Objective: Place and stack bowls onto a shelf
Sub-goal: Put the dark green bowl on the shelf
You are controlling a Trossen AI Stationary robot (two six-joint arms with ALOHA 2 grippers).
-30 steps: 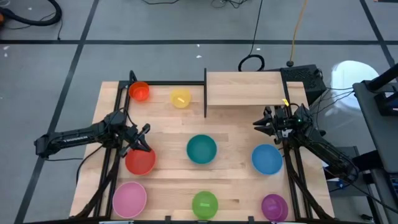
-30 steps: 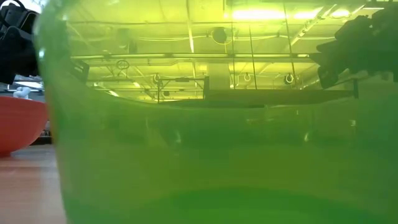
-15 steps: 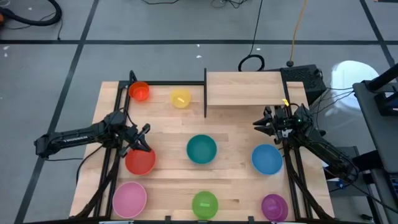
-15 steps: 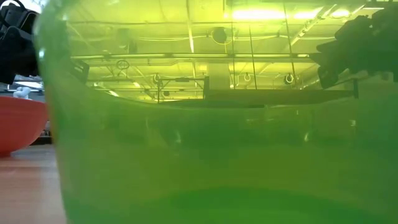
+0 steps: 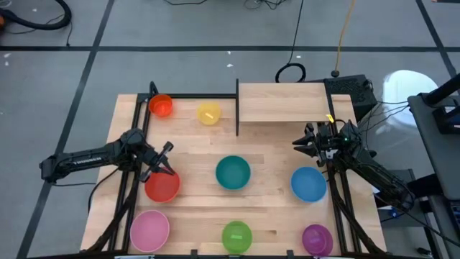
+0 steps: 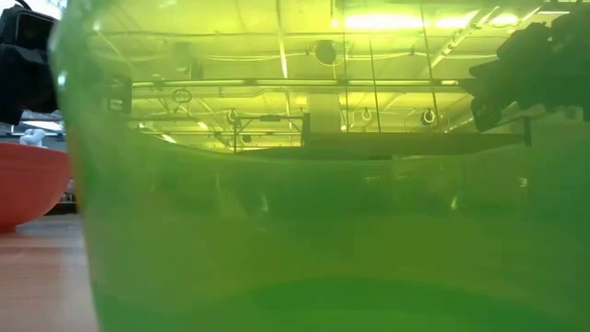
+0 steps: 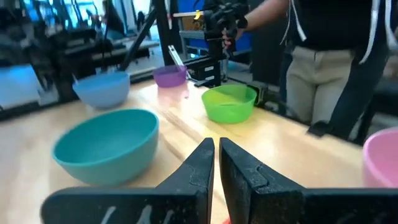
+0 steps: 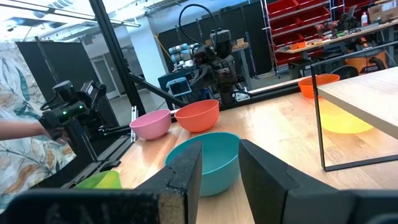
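Observation:
Eight bowls stand on their bases on the table: orange (image 5: 161, 106), yellow (image 5: 209, 114), red (image 5: 162, 186), teal (image 5: 233, 173), blue (image 5: 309, 183), pink (image 5: 149, 230), green (image 5: 236, 236) and purple (image 5: 317, 239). The shelf (image 5: 284, 102) stands at the far edge on thin black supports. My left gripper (image 5: 169, 160) (image 7: 217, 149) hovers just above the red bowl's far rim, shut, pointing toward the green bowl. My right gripper (image 5: 296, 144) (image 8: 217, 155) hangs open between the shelf and the blue bowl.
The green bowl (image 6: 323, 231) fills nearly the whole low view. A black frame (image 5: 140, 115) runs along the table's left, right and far edges. A person (image 7: 336, 56) stands at the table's near side, and a patterned sleeve (image 8: 18, 124) shows at one side. Bare wood lies between the bowls.
My left gripper has turned slightly above the red bowl. The bowls and the right arm have kept still.

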